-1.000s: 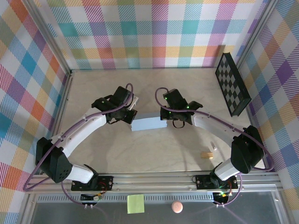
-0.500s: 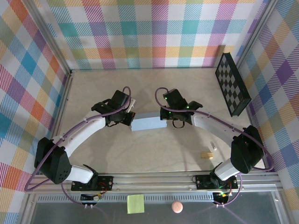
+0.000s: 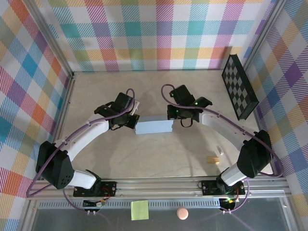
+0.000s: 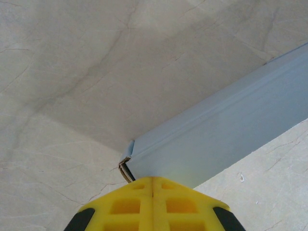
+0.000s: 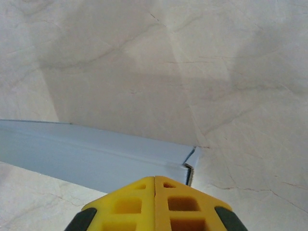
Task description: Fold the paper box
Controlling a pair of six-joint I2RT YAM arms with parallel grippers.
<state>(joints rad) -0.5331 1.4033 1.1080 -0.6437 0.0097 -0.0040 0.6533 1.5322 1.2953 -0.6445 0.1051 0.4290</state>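
As the left arm stays still and the right arm lifts slightly away, we find the thin, pale grey-blue cardboard paper box [image 3: 154,127] lying lengthwise at the middle of the pale marbled tabletop [image 3: 159,161], with the left arm [image 3: 91,130] at its left end and the right arm [image 3: 216,120] at its right. Seen from the wrist, the yellow left fingers [image 4: 144,190] are pressed together with no gap between them. Their tips meet the box's near corner, where a small end flap curls open. The yellow right fingers [image 5: 144,188] look the same at the opposite corner. We cannot tell whether either pair pinches any cardboard.

We judge the step in hand to be closing the box's ends. To do it well, we think both sides should press evenly and at the same time, so the light box neither slides nor twists. The push should follow the existing creases, not cross the long panel, which would likely buckle. Low, slow contact at the flap edges seems the safer course.
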